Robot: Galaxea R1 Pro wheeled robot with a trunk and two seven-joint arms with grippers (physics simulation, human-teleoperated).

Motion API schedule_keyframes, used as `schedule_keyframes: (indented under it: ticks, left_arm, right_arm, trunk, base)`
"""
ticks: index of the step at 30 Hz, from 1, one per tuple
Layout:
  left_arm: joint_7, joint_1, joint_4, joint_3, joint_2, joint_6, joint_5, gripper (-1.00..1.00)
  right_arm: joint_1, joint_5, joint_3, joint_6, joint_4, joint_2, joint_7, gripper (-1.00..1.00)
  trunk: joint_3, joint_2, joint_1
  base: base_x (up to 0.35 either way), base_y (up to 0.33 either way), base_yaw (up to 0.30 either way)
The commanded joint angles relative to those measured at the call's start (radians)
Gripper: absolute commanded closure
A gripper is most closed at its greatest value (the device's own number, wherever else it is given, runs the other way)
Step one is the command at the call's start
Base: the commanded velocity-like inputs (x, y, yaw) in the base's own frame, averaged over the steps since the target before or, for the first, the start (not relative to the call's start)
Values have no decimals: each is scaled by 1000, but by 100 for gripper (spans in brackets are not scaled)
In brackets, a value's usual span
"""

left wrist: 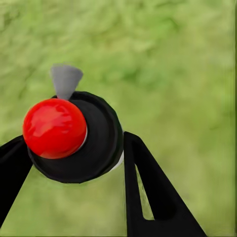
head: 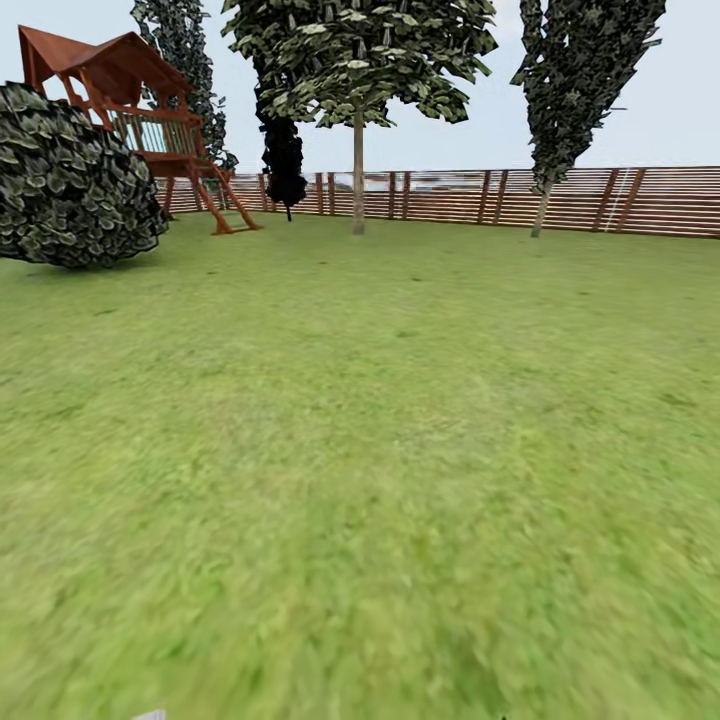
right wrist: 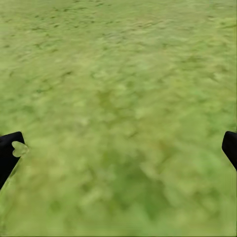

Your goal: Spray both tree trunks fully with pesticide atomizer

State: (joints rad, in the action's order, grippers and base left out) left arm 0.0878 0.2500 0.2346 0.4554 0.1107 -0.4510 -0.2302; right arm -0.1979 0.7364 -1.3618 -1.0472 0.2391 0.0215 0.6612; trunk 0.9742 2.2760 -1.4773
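Left gripper point(left wrist: 74, 163) clamped on pesticide atomizer point(left wrist: 74, 138), red cap up, grey nozzle forward, over lawn point(head: 380, 450). Right gripper point(right wrist: 118, 153) spread wide above grass, holding nothing. Tree point(head: 357, 90) with pale trunk point(head: 358, 175) far off by fence point(head: 560, 200), past bush point(head: 70, 180) and playhouse point(head: 130, 100).

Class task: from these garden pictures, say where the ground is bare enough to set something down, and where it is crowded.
Free: the wide lawn from the camera to the fence. Crowded: the far left, where the round bush and playhouse stand, and the fence line with the pale-trunked tree.
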Motion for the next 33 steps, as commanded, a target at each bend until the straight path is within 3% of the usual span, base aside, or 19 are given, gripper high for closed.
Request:
schedule_keyframes:
  ticks: [1,33]
  left_arm:
    - [0,0,0,0,0,0,0,100]
    - [-6,0,11,3,4,2,2,100]
  right_arm:
    - [0,-1,-1,0,-17,1,0,-100]
    - [0,-1,0,0,-40,2,0,-100]
  trunk:
    - [0,0,0]
    - [0,0,0]
  base:
    - [338,0,0]
    - [338,0,0]
